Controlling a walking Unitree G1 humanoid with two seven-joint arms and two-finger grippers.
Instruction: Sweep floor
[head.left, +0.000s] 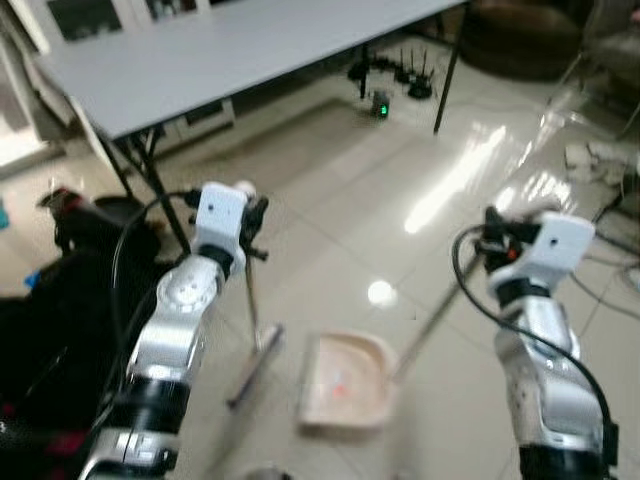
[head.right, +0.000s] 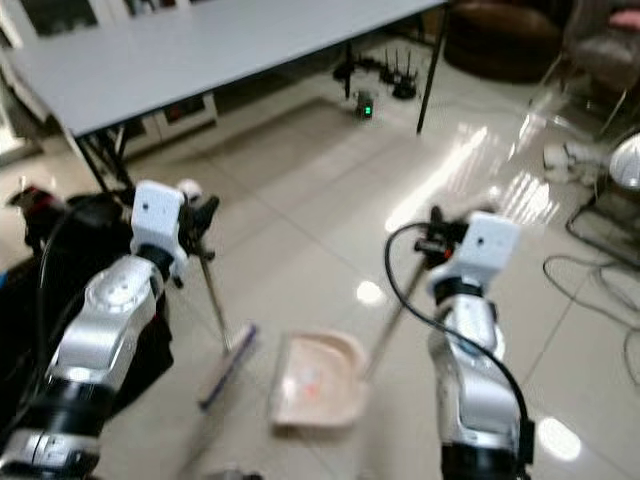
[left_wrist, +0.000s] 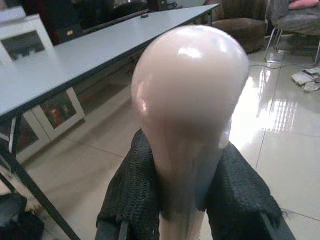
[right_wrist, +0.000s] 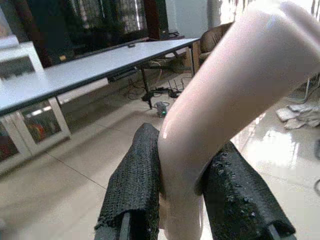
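Left hand (left_wrist: 182, 200) clamped on the broom (head.left: 252, 345) handle's rounded top, brush head on the floor at nine o'clock of the dustpan (head.left: 345, 385). Right hand (right_wrist: 182, 195) grips the dustpan's handle; pan sits flat on the tiles between both arms.

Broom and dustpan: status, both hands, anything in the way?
Left hand shut on broom handle, head on tiles. Right hand shut on dustpan handle, pan flat on floor beside the broom head. Table ahead, cables at right.
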